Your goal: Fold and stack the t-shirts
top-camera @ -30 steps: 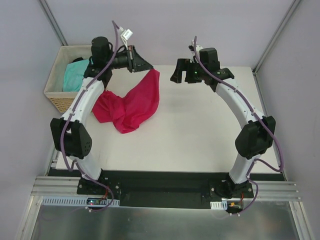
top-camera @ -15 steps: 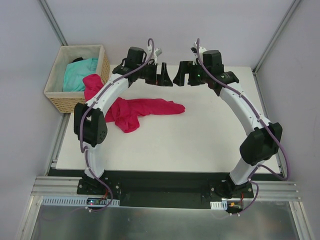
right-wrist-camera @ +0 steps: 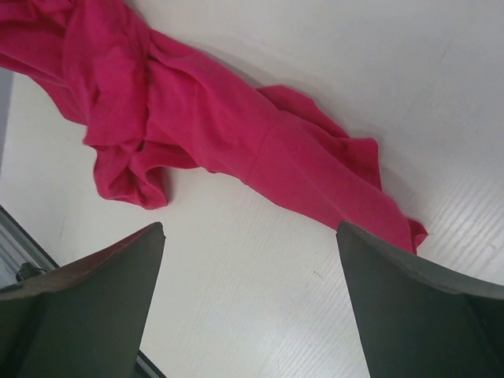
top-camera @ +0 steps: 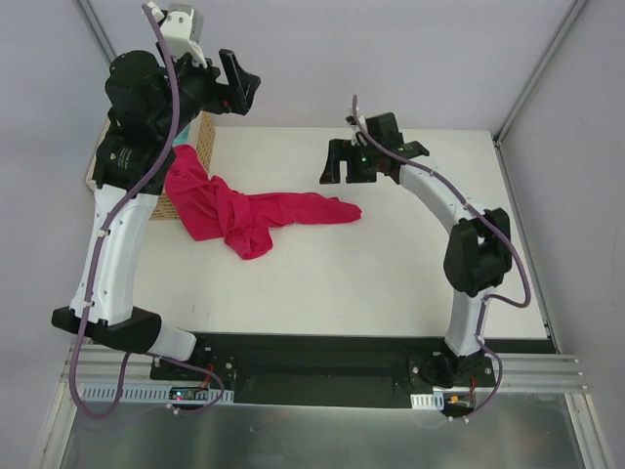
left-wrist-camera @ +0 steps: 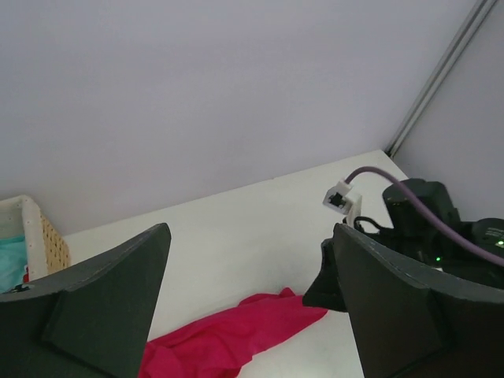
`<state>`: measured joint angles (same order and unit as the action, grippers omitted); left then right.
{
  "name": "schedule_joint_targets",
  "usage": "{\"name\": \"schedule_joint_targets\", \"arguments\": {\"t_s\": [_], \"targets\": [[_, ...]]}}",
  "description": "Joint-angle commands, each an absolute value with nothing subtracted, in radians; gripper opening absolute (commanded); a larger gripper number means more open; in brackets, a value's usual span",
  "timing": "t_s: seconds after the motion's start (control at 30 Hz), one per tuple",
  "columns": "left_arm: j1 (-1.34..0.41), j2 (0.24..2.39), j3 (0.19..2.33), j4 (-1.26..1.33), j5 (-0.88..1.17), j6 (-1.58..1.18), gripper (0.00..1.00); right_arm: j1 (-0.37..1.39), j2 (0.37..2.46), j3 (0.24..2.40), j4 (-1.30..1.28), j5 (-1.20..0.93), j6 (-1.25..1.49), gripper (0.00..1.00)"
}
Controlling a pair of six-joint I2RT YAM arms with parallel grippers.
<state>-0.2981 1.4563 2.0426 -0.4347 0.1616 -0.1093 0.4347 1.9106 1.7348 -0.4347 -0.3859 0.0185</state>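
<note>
**1 crimson tee sprawled on the tabletop, 2 hands wide apart and holding nothing**

Here is the picture from above: 1 crimson-pink t-shirt (top-camera: 264, 213) lies unfolded on the white tabletop (top-camera: 391, 264), bunched and twisted into a long rope of cloth. Its crumpled bulk sits on the left side, and 1 narrow tail reaches right toward the middle. The shirt's left end runs up right beside the wicker basket (left-wrist-camera: 49, 246). The left arm covers that corner in the overhead view, so I cannot tell whether the cloth hangs over the rim.

The left hand (top-camera: 239, 86) is lifted high above the far-left corner, well clear of the shirt. Its 2 fingers stand apart with only air between them.

The right hand (top-camera: 342, 164) hovers over the far middle of the tabletop, just beyond the shirt's right tail. Its wrist camera looks at a slant on the crimson fabric through 2 widely spread fingers. It has no grip and touches nothing.

Now the second garment: the turquoise t-shirt (left-wrist-camera: 8, 268) shows only as a sliver inside the basket at the edge of the left wrist view.

That makes 2 tees, 1 basket, 2 arms, and no folds in the crimson shirt.
</note>
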Motion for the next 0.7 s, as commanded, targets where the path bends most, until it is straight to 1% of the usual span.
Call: {"name": "schedule_joint_targets", "arguments": {"t_s": [0.0,0.2,0.33,0.5,0.67], "targets": [[-0.305,1.471,1.991,-0.483,0.112,-0.095,0.83,0.463,1.995,1.766,-0.477,-0.327,0.009,0.93],[-0.305,1.428,1.925,-0.472,0.123,-0.100,0.80,0.466,2.081,1.866,-0.595,-0.195,-0.034,0.93],[-0.307,1.405,1.899,-0.471,0.155,-0.120,0.79,0.474,2.178,1.965,-0.704,-0.109,-0.043,0.89],[-0.304,1.382,1.887,-0.474,0.123,-0.092,0.78,0.492,2.194,1.994,-0.742,-0.106,-0.046,0.85],[-0.304,1.391,1.894,-0.472,0.115,-0.081,0.78,0.514,2.178,1.944,-0.791,-0.123,-0.038,0.83]]}}
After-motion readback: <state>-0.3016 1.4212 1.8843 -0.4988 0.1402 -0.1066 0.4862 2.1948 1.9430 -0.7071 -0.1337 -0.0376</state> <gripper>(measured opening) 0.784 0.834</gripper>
